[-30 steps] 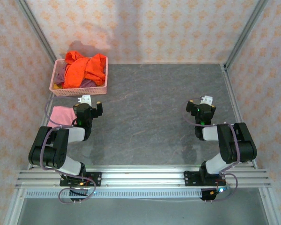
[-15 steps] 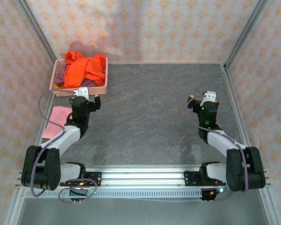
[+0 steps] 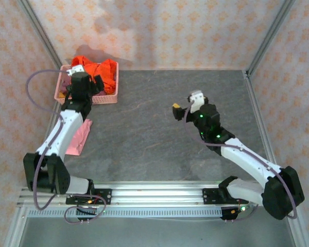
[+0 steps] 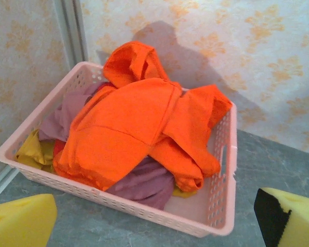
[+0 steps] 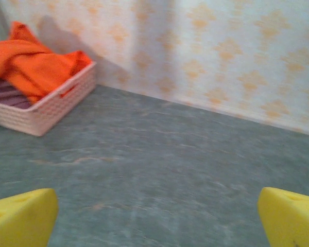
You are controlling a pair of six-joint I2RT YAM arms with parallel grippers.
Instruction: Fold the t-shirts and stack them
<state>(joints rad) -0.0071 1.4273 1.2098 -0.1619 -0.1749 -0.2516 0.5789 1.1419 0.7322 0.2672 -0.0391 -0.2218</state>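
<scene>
**A:** Where do we stand?

**B:** Our left gripper (image 4: 155, 222) hovers at the near side of the basket (image 4: 222, 170). Its yellow pads (image 4: 20, 224) are spread wide with nothing between them. The orange t-shirt (image 4: 139, 123) is heaped on top in the basket, over a mauve shirt (image 4: 144, 181) and a yellow shirt (image 4: 33, 149). A pink shirt (image 3: 78, 138) lies on the table (image 3: 159, 128) at the left edge, partly under our left arm.

**A:** And the right gripper (image 5: 155, 218)?

**B:** It is just as wide and empty, over bare table well apart from the basket.

**A:** What worries us?

**B:** The heap is tangled. If we pinch deep, we likely lift the mauve cloth along with the orange, or drag the light basket. A pinch on a sleeve alone would leave the shirt dangling in a knot, hard to spread. A pad could also catch the lattice wall.

**A:** What can't we make out?

**B:** The folds of the orange t-shirt hide its collar and hem. We can't count the shirts underneath, though a red sliver (image 4: 59, 146) beside the yellow one may be another. From above, our left arm covers part of the basket and an edge of the pink shirt, so we cannot tell how neatly it lies.
</scene>
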